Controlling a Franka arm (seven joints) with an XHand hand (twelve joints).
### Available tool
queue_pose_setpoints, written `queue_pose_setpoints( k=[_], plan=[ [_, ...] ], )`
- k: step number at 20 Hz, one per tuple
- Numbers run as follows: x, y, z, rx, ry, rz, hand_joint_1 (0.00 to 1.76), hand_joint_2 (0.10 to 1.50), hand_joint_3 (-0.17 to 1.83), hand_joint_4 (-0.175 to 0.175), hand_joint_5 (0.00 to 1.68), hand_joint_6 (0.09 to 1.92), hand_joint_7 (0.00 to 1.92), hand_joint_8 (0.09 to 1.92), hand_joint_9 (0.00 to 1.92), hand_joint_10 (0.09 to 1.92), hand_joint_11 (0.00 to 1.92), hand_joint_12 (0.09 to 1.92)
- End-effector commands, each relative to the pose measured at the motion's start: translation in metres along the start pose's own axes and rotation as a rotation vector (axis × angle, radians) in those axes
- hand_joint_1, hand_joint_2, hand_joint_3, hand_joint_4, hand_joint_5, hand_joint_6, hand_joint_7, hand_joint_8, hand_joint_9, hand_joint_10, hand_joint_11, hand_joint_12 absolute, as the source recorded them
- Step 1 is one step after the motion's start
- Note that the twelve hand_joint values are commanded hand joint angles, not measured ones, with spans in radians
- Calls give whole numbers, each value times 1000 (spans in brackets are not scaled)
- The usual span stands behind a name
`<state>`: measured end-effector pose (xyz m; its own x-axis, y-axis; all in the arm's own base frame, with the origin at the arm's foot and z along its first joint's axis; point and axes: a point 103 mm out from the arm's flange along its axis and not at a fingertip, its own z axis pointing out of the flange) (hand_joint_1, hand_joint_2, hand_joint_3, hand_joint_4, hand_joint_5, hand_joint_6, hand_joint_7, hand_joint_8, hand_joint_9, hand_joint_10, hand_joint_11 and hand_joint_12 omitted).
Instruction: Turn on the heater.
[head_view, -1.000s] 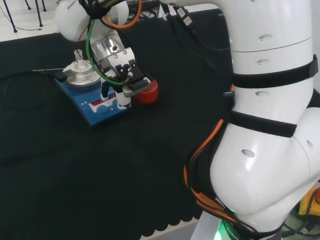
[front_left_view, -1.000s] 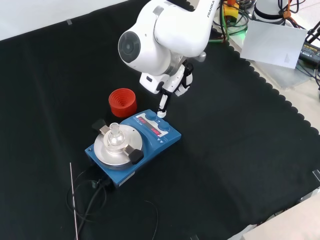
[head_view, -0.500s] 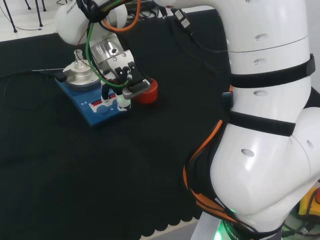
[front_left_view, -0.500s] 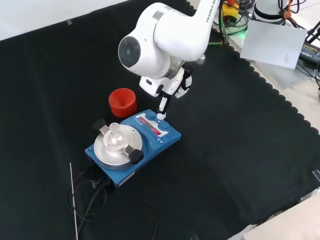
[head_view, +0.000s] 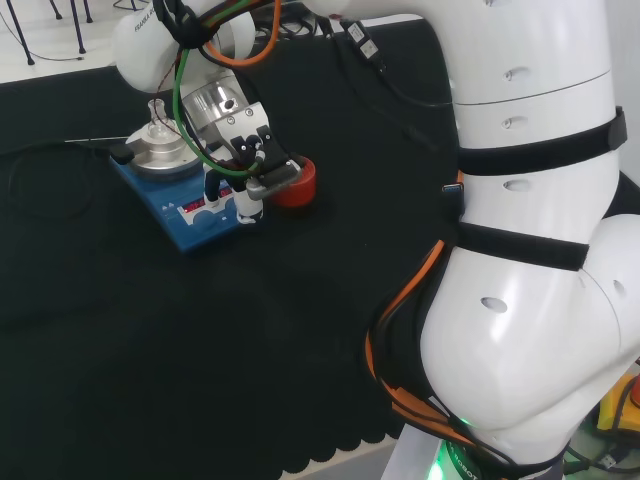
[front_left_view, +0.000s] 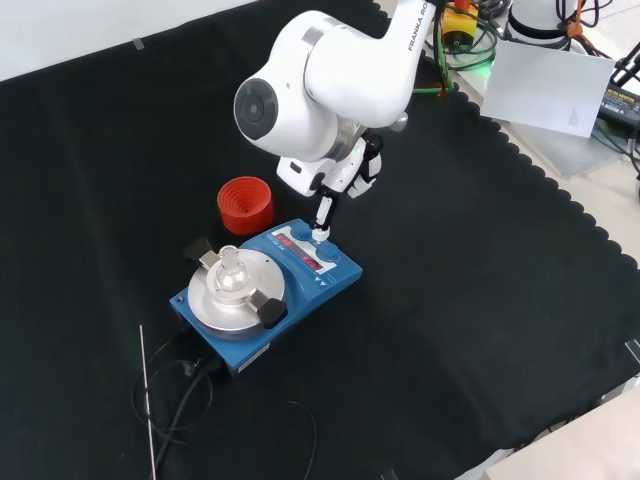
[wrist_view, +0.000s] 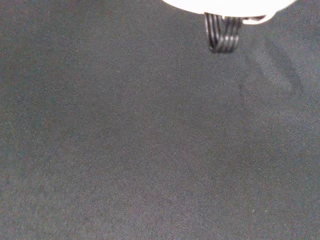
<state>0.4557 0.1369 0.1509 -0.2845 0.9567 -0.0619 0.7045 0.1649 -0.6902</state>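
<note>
hand (front_left_view: 345, 180) lower, fingertip now by heater (front_left_view: 330, 278) knob

Black cloth (front_left_view: 480, 250) (scalloped edge) covers the bench; pale floor (head_view: 40, 45) beyond.

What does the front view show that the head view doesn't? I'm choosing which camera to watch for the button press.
Front view alone: the robot hand points one straight finger down, its tip by a knob of the heater's panel, and a black cable trails off the heater's near end. Head view alone: the black straps round the robot's arm. Both: the blue heater with a small glass flask on its round plate, and the red ribbed stand beside it.
</note>
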Motion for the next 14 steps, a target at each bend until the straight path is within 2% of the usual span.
queue_pose_setpoints(
  k=[1, 14],
  plan=[
    [0, 1, -1, 4, 0, -4, 1478, 664, 1048, -13, 372, 87, 1892, 1663, 1920, 1827, 1920, 1775],
    [1, 7, 1, 24, -11, 4, 1484, 662, 1053, -12, 378, 87, 1893, 1663, 1920, 1826, 1920, 1769]
  ],
)
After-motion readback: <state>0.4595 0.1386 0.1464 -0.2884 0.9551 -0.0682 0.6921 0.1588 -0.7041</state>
